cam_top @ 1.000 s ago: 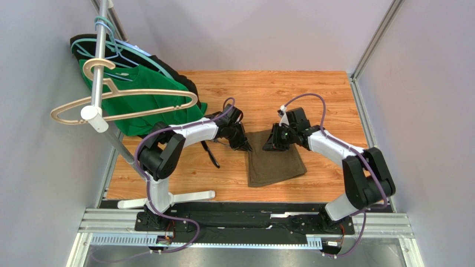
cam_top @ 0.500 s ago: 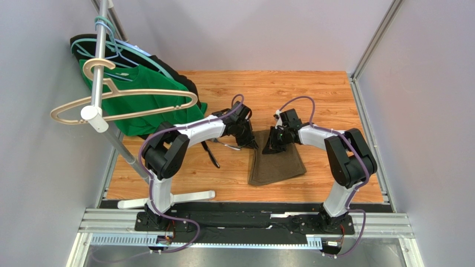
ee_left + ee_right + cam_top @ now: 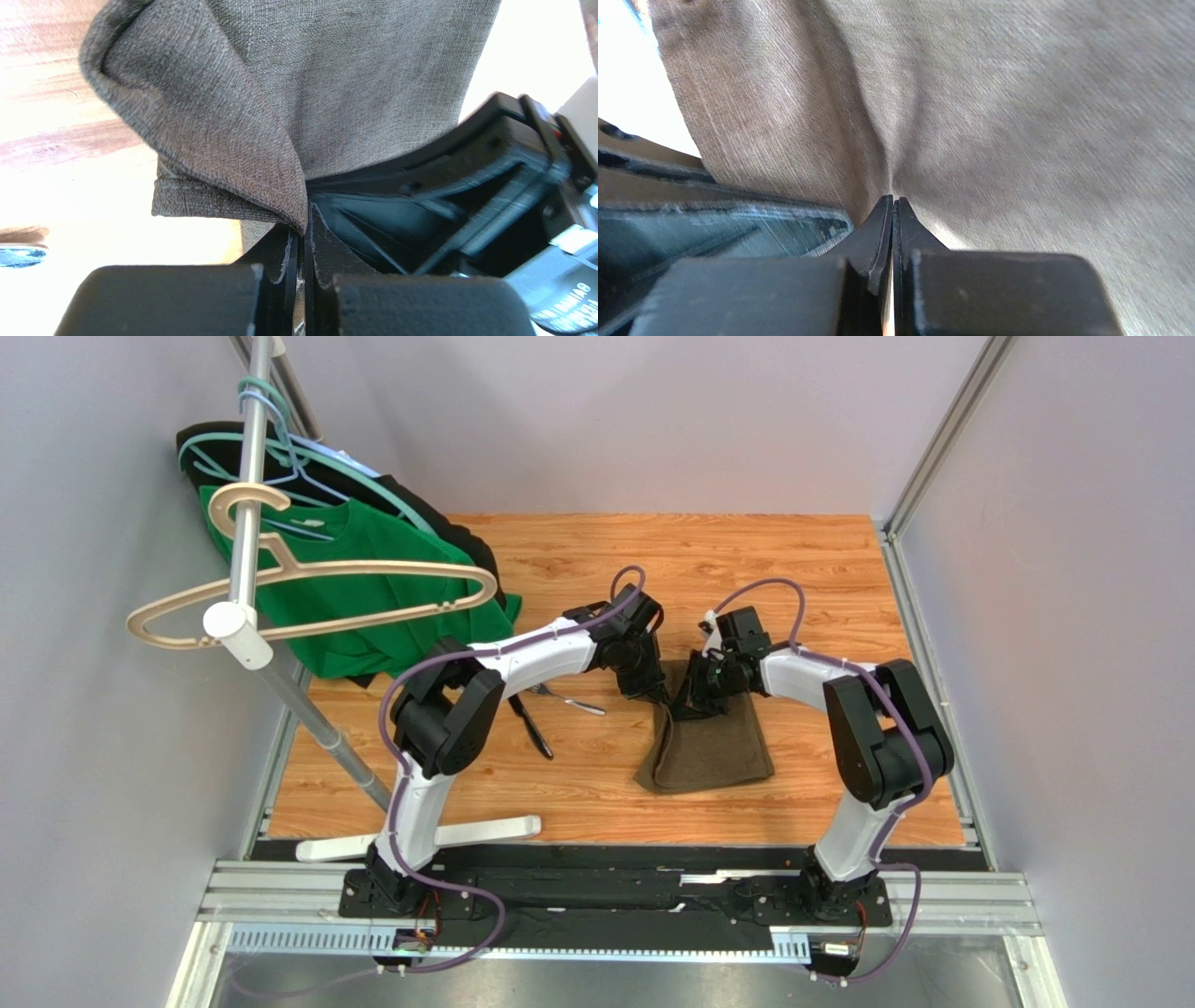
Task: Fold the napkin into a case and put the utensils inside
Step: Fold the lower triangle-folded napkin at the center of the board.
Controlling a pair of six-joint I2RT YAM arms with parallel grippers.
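The olive-brown napkin lies on the wooden table, its left edge lifted up by my left gripper. My left gripper is shut on the napkin's left edge; in the left wrist view the folded edge hangs from the closed jaws. My right gripper sits right beside it, shut on a pinch of the cloth at its closed jaws. The utensils, with dark handles and silvery ends, lie on the table left of the napkin, apart from both grippers.
A clothes rack stands at the left with a green shirt, a black garment behind it and hangers. Its white foot rests near the table's front left. Grey walls close in the table.
My left gripper has moved right, pulling the napkin's left edge toward the right gripper. The right gripper has pulled in slightly. The napkin has become narrower and lifted at its left edge.
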